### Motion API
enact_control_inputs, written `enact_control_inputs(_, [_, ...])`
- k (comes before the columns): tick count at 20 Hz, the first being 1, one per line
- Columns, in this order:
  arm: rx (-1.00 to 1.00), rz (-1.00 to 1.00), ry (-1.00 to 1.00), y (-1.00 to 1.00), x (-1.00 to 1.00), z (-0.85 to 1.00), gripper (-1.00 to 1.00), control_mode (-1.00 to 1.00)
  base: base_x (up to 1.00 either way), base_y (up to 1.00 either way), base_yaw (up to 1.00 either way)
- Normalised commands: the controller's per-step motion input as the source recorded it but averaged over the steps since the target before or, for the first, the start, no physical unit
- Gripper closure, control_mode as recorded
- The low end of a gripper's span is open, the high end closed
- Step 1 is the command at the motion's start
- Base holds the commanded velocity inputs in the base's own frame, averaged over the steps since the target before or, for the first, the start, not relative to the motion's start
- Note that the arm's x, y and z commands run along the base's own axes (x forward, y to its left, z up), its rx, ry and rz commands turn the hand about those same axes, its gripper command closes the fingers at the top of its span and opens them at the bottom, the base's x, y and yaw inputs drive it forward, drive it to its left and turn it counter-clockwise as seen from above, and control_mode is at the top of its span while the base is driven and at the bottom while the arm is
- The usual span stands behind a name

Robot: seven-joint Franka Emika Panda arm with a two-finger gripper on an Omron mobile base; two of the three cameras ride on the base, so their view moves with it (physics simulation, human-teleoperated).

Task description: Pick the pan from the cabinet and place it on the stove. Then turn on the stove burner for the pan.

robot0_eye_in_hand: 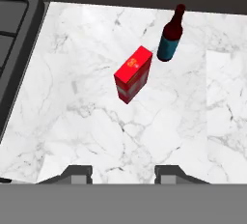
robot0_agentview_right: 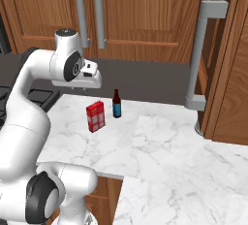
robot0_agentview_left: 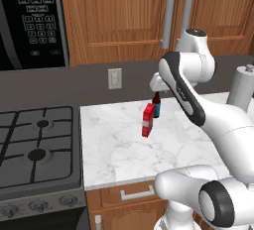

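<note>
The brown wood-grain cabinet (robot0_agentview_left: 129, 16) stands with both flat doors closed behind long silver bar handles (robot0_agentview_right: 89, 15), any pan inside hidden. Along the counter's left edge sits the dark grey stove (robot0_agentview_left: 37, 147), its black cast grates over round burner heads, small grey knobs lining the front. On the veined white marble counter (robot0_eye_in_hand: 87, 121), toward the back edge, a red rectangular carton (robot0_eye_in_hand: 133, 74) stands beside a dark brown glass bottle (robot0_eye_in_hand: 170, 35). The gripper (robot0_eye_in_hand: 123, 172) hovers above the marble, jaws parted, holding nothing.
</note>
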Motion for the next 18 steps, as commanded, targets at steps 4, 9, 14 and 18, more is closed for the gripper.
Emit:
enact_control_inputs(4, [0.0, 0.0, -0.02, 0.0, -0.06, 0.0, -1.0, -1.0, 0.0, 0.0, 0.0])
enact_control_inputs(9, [0.0, -0.02, -0.15, -0.05, -0.27, 0.0, -1.0, -1.0, 0.0, 0.0, 0.0])
enact_control_inputs(14, [0.01, -0.01, -0.12, -0.17, -0.22, -0.02, -1.0, -1.0, 0.0, 0.0, 0.0])
enact_control_inputs(18, [0.03, -0.02, -0.24, -0.5, -0.42, 0.0, -1.0, -1.0, 0.0, 0.0, 0.0])
